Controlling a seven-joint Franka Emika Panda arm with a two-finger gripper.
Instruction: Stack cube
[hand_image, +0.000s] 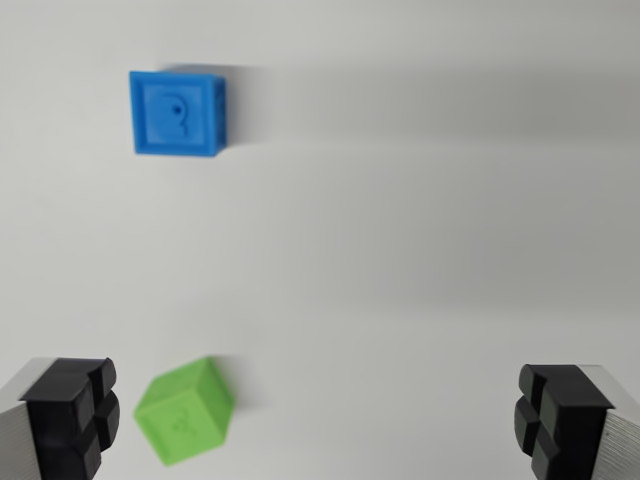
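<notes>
Here you are, looking straight down from the wrist, and your gripper (320, 420) is spread wide with nothing between its black rubber-padded fingers (70, 410), one at each bottom corner of the view. The small green plastic cube (186, 410) sits on the plain white tabletop (420, 250) just beside the finger at the wrist view's left, inside the gap but well off its centre line. It's also turned at an angle, so its faces don't line up with the pads. That offset is what your next move turns on: I'd judge you need to shift toward the wrist view's left and twist the wrist a touch before closing. The blue plastic cube with a question mark embossed on top (178, 112) lies well apart from the green cube, toward the top of the view, square-on and waiting as the likely base.
</notes>
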